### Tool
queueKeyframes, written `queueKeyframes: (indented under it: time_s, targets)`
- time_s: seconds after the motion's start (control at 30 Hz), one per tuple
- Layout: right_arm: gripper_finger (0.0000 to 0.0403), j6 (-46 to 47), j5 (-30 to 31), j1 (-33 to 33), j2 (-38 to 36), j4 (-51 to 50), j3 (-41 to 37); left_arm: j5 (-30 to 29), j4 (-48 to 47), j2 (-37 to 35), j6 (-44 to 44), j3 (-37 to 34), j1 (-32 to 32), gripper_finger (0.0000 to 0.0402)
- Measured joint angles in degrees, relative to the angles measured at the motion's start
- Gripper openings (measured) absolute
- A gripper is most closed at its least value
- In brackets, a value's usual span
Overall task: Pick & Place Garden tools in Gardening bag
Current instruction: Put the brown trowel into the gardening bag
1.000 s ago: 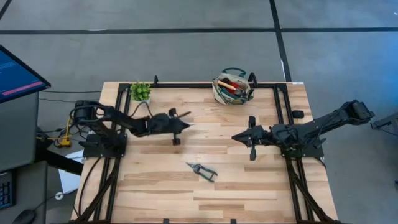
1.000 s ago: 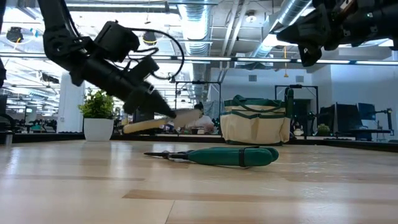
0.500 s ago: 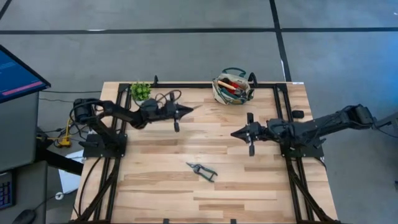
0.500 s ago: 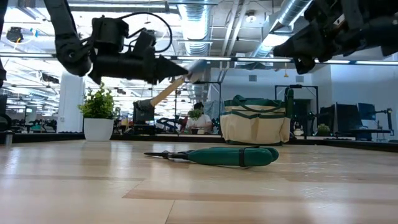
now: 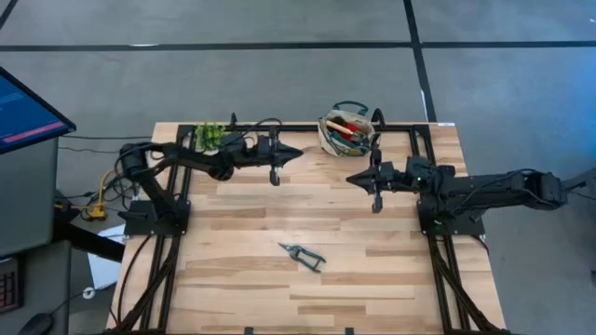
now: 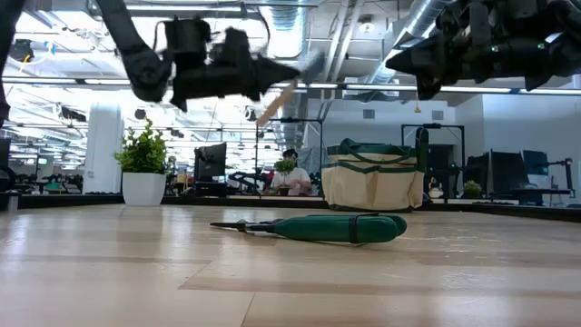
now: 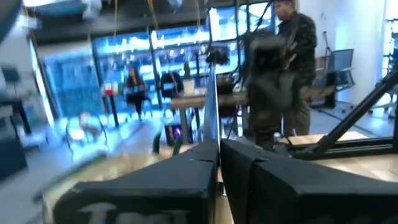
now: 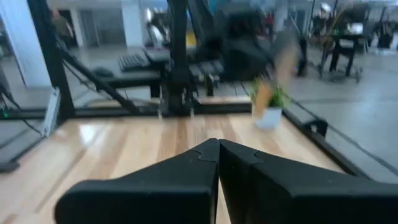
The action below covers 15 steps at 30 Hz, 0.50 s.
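Since a moment ago my left gripper (image 5: pixel 296 152), fingers clamped on the trowel (image 6: pixel 283 89) (handle hanging down), is travelling toward the gardening bag (image 5: pixel 348 131) lying straight ahead; right gripper (image 5: pixel 351 179) is also moving, pinched empty.

Bare tabletop (image 5: pixel 233 279) around green pruners (image 5: pixel 303 254) at centre, gardening bag (image 5: pixel 349 132) at far edge between both arms

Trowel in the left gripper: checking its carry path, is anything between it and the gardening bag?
Nothing visible. From the trowel in the left gripper to the gardening bag lies bare table; the right gripper hangs beside the bag, off that line.
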Motion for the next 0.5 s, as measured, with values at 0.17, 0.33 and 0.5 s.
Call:
queueKeyframes:
  time_s: [0.17, 0.33, 0.5]
  targets:
    - [0.0000, 0.8, -1.1, -2.1, 0.0, 3.0, 0.0, 4.2, 9.4, 9.4, -7.9, 2.4, 0.9, 0.0001]
    - [0.0000, 2.6, -1.1, -2.3, 0.1, 3.3, 0.0, 7.9, 21.1, 17.5, -14.7, 6.9, 0.7, 0.0001]
    - [0.0000, 4.4, -1.0, -2.7, 3.7, 7.7, 0.1, 9.9, 21.0, 21.6, -17.2, 12.2, -0.2, 0.0001]
